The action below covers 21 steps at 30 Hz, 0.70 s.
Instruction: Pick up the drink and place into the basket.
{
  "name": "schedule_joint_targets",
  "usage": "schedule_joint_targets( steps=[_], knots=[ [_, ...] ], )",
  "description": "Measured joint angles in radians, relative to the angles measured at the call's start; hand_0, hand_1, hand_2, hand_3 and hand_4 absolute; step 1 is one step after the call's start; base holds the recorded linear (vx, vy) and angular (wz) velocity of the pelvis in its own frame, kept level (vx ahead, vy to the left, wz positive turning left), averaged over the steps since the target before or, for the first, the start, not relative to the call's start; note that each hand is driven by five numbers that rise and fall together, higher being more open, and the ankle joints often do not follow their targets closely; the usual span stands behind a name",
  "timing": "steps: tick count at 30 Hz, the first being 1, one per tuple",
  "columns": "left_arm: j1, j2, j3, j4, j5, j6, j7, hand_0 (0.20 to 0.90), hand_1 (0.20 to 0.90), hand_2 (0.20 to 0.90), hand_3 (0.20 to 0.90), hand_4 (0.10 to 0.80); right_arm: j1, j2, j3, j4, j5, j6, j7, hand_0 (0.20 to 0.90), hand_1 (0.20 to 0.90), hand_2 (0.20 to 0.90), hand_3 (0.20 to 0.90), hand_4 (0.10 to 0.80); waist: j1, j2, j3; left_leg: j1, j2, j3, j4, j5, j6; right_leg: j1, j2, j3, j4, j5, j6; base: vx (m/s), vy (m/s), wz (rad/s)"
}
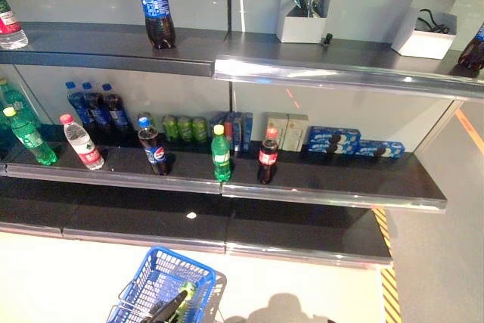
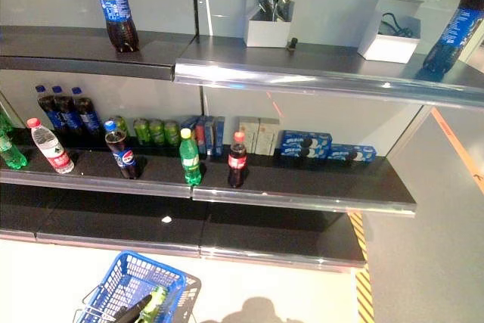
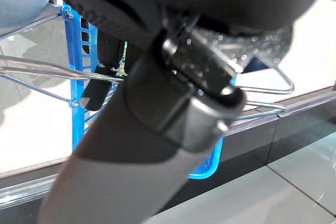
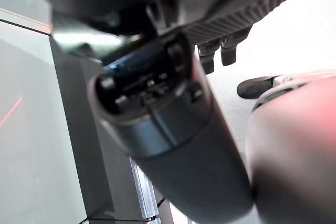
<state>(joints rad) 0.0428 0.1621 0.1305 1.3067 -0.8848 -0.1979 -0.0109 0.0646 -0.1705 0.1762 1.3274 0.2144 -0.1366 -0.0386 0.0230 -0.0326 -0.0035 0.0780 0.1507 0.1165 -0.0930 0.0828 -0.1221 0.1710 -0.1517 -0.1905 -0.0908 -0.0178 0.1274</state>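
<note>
My left hand (image 1: 167, 309) is shut on the thin wire handles (image 3: 47, 77) of the blue basket (image 1: 161, 270), which hangs low in front of the shelves. A green drink (image 1: 186, 293) lies inside the basket by the hand. On the middle shelf's front row stand a blue-label cola bottle (image 1: 153, 147), a green bottle (image 1: 220, 155) and a red-label cola bottle (image 1: 268, 156). My right hand (image 4: 173, 129) shows in the right wrist view, fingers (image 4: 212, 56) relaxed and holding nothing, away from the shelf.
A water bottle (image 1: 82, 143) and a green bottle (image 1: 30, 138) stand further left. Green cans (image 1: 184, 128), dark bottles (image 1: 97, 105) and boxes (image 1: 333, 140) line the back. A large cola bottle (image 1: 155, 1) and white boxes (image 1: 301, 20) stand on the top shelf. The bottom shelf (image 1: 287, 232) juts out.
</note>
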Motion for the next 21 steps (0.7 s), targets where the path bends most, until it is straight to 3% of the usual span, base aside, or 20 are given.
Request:
schedule_joint_targets(
  steps=[8,21],
  knots=[
    [0.001,0.0,0.001,-0.01,0.0,0.0,0.005,0.3,0.3,0.3,0.2,0.1,0.009,-0.023,0.102,-0.147,-0.027,-0.039,-0.034,0.9,0.9,0.9,0.9,0.8,0.001,-0.007,0.005,-0.001,0.002,0.0,0.0,0.0,0.0,-0.001,0.002,0.0,0.0,0.0,0.0,-0.002,-0.016,0.0],
    [0.019,0.002,0.039,-0.091,0.031,0.011,0.028,0.3,0.3,0.3,0.2,0.1,0.054,-0.172,0.197,-0.985,-0.017,0.009,0.022,0.9,0.9,0.9,0.9,0.8,-0.009,-0.044,0.052,-0.012,0.009,0.005,0.007,0.003,-0.006,-0.015,0.009,0.003,0.005,0.007,0.001,0.0,0.0,0.0]
  ],
)
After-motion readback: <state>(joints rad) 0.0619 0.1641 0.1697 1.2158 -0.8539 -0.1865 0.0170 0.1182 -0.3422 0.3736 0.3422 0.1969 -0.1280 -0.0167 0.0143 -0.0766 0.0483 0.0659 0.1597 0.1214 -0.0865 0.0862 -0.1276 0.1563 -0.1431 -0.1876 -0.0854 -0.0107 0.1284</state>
